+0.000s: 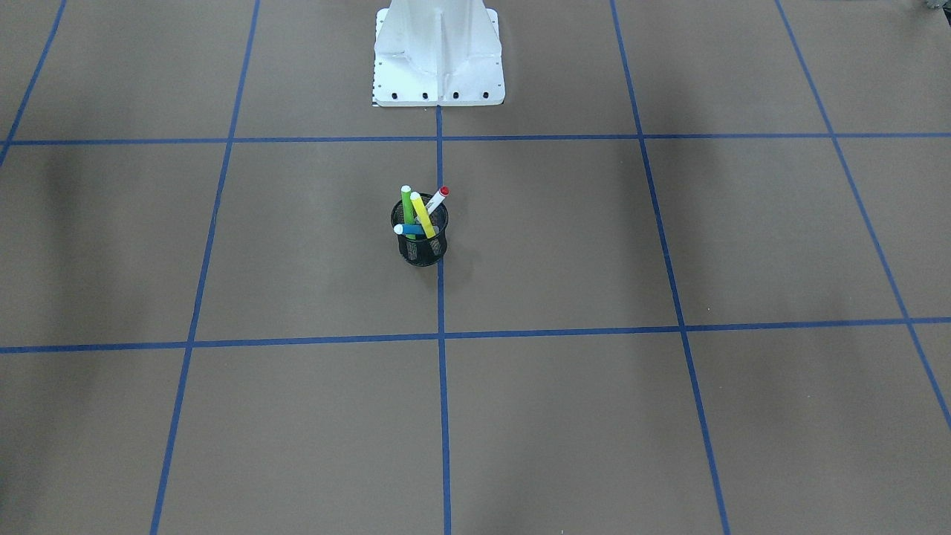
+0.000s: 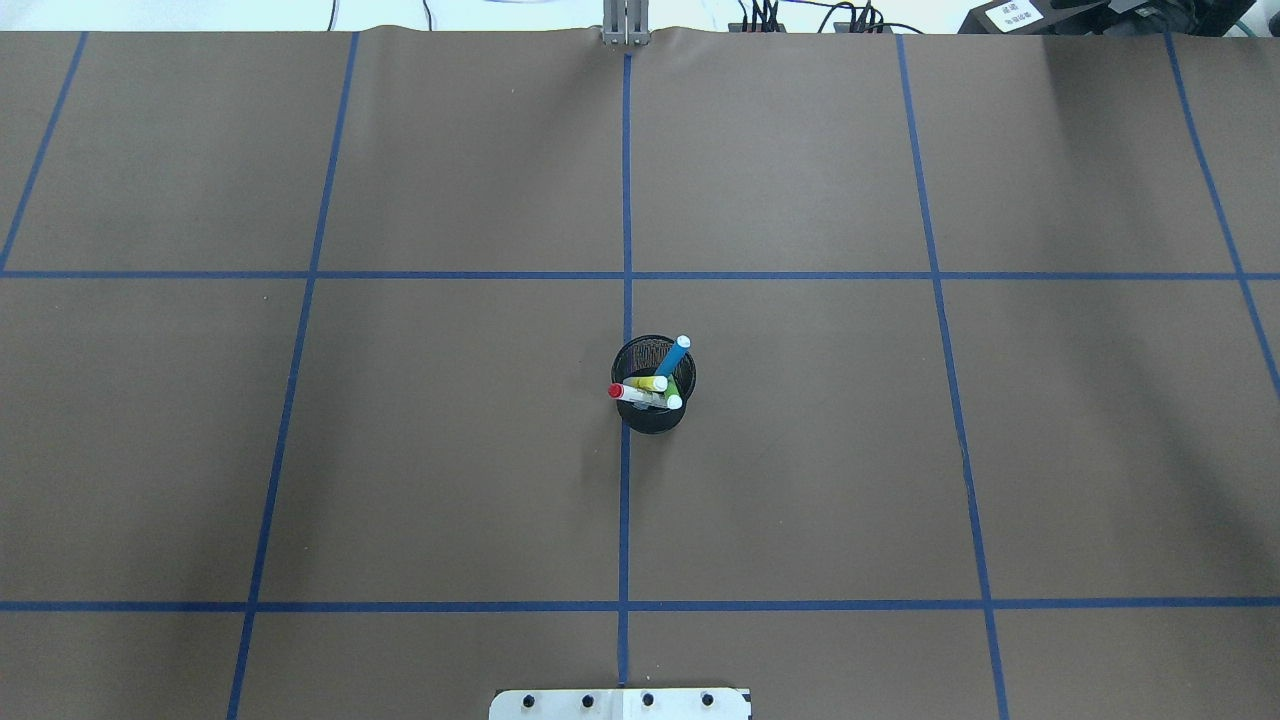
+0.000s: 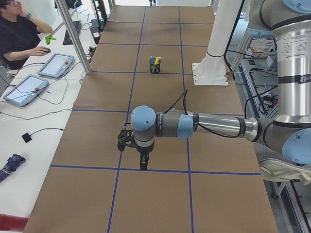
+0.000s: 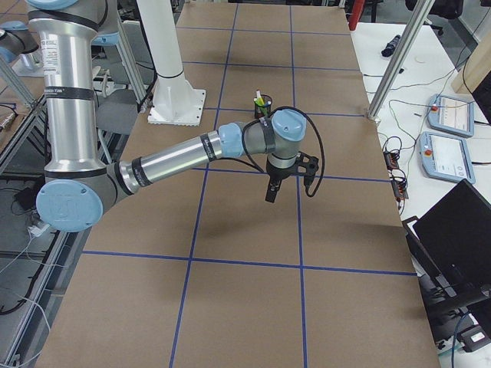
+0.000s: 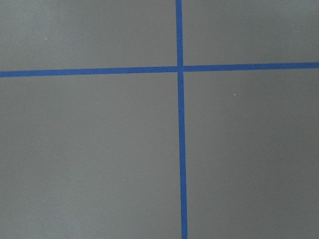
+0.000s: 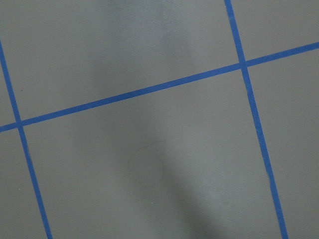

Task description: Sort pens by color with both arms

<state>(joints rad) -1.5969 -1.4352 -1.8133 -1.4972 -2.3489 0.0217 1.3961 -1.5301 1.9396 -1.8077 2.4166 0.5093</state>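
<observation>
Jaws of both grippers are apart; the left gripper [image 3: 143, 164] and the right gripper [image 4: 271, 192] show only in the two side views.

All four pens stand in a black mesh cup [image 1: 422, 251] near the middle of the front-facing view, just left of the central tape line. The green pen [image 1: 407, 204] stands nearly upright. The yellow pen [image 1: 423, 215] leans across the cup, and the white pen with red cap [image 1: 437, 199] tilts toward the upper right. The blue pen [image 1: 410, 229] lies low across the rim, its pale end to the left.

The cup stands on brown paper [image 2: 450, 450] that covers the table, ruled into large squares by blue tape [image 2: 625, 200]. A white base [image 1: 438, 63] stands at top centre of the front-facing view. In the left side view a person [image 3: 19, 34] sits at upper left at a white bench with two tablets [image 3: 56, 65].

The left arm [image 3: 214, 125] reaches level from the right edge of the left side view, its gripper pointing down over the paper beside a tape line, well apart from the cup. The right arm [image 4: 176, 157] slants up from lower left of the right side view, its gripper also pointing down. Both wrist views show only paper and crossing tape.
</observation>
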